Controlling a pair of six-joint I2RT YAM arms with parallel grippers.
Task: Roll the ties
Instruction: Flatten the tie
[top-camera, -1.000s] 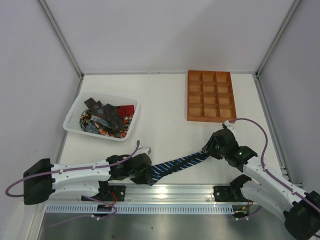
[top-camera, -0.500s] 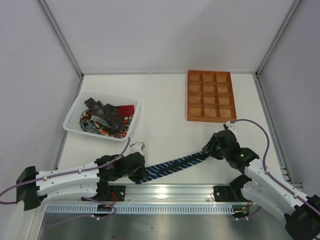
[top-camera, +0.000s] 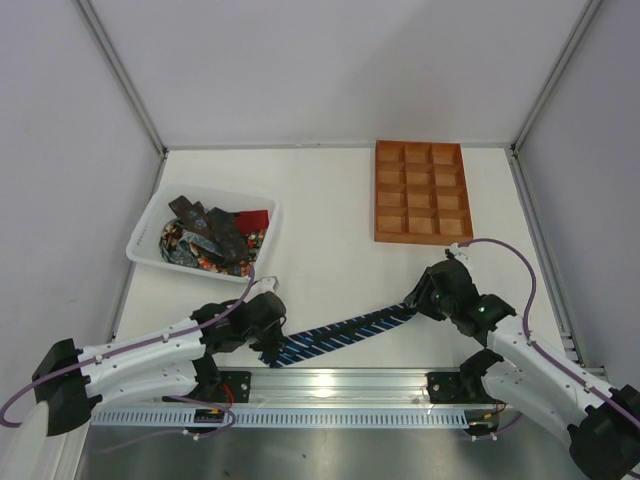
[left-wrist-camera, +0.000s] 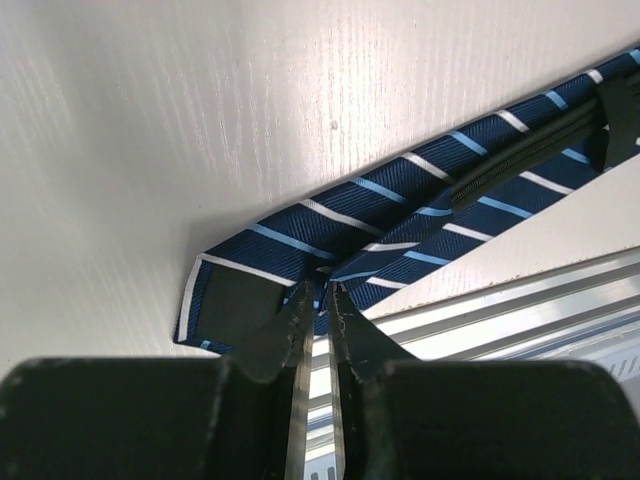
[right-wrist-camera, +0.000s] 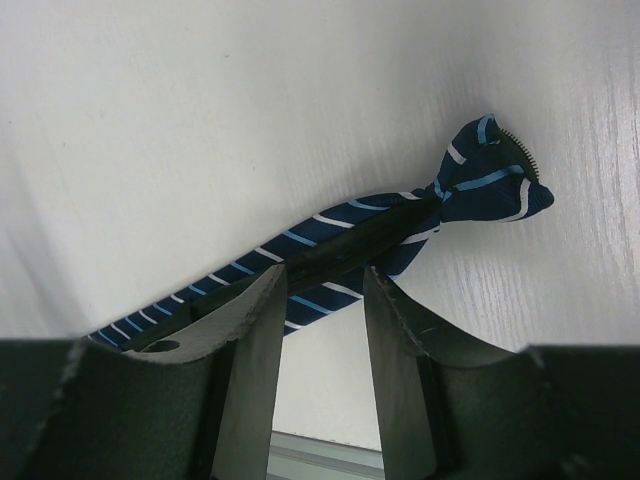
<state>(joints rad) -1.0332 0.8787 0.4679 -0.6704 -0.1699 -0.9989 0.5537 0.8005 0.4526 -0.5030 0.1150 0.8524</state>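
Navy striped tie (top-camera: 345, 332) lies stretched near the front edge of the table (top-camera: 330, 220), between both arms. Left gripper (left-wrist-camera: 320, 297) clamped on its folded-over end; fabric between the tips barely visible. Right gripper (right-wrist-camera: 325, 285) spread, tips astride the narrow part short of the bunched end; contact unclear. Overhead, bunched end hidden under that gripper.
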